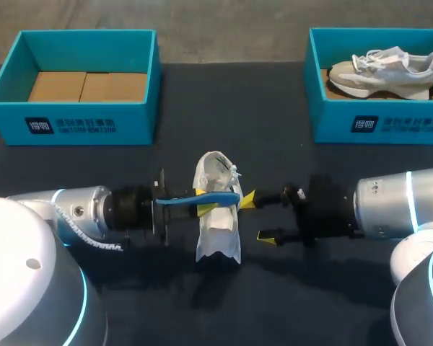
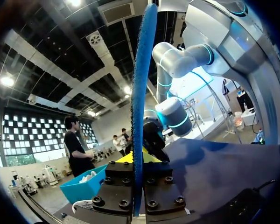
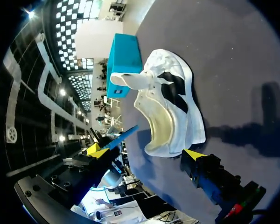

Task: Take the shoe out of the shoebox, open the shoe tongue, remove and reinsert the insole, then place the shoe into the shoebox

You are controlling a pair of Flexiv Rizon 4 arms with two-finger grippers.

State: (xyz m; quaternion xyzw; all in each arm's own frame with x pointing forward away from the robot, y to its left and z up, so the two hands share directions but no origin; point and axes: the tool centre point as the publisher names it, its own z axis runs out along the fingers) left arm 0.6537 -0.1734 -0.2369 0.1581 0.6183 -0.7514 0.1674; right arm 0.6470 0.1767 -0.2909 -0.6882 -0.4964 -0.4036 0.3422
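A white shoe (image 1: 218, 216) stands on the dark table at the middle, toe towards the far edge. My left gripper (image 1: 202, 200) comes in from the left and is shut on a blue insole (image 1: 215, 197), held on edge above the shoe. In the left wrist view the insole (image 2: 142, 93) shows edge-on, clamped in the left gripper (image 2: 133, 161). My right gripper (image 1: 257, 218) stands open just right of the shoe. In its wrist view the shoe (image 3: 175, 105) lies ahead of the right gripper (image 3: 145, 152) with its mouth wide open, and the insole's tip (image 3: 123, 136) hangs beside it.
An empty teal shoebox (image 1: 79, 122) with a cardboard floor stands at the back left. At the back right a second teal shoebox (image 1: 379, 122) holds another pale shoe (image 1: 382, 72). The first box (image 3: 126, 60) lies beyond the shoe in the right wrist view.
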